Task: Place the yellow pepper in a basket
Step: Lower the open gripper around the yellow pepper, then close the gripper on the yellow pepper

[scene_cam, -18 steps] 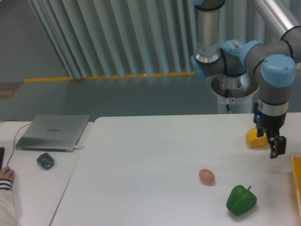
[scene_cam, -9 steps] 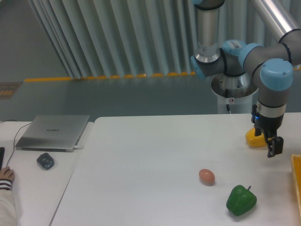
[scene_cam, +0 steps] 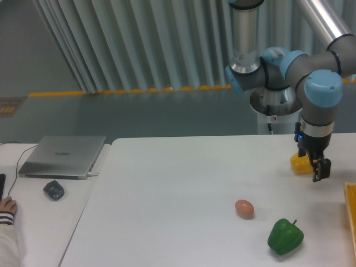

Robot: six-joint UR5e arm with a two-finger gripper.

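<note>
You see the small glossy yellow pepper (scene_cam: 300,164) on the white table (scene_cam: 183,189), partly behind the black two-finger gripper (scene_cam: 315,169). Its fingers grasp nothing. The yellow-orange plastic basket (scene_cam: 351,214) is at the right edge.

White table (scene_cam: 183,183), grey slatted wall (scene_cam: 139,44)

The yellow pepper (scene_cam: 300,164) is small, glossy and bright yellow. It sits on the white surface (scene_cam: 183,189) near its far right side, partly hidden behind the arm. The basket (scene_cam: 351,214) shows only as a straight yellow-orange raised rim at the right border, nearer the camera than the pepper and apart from it.
</note>
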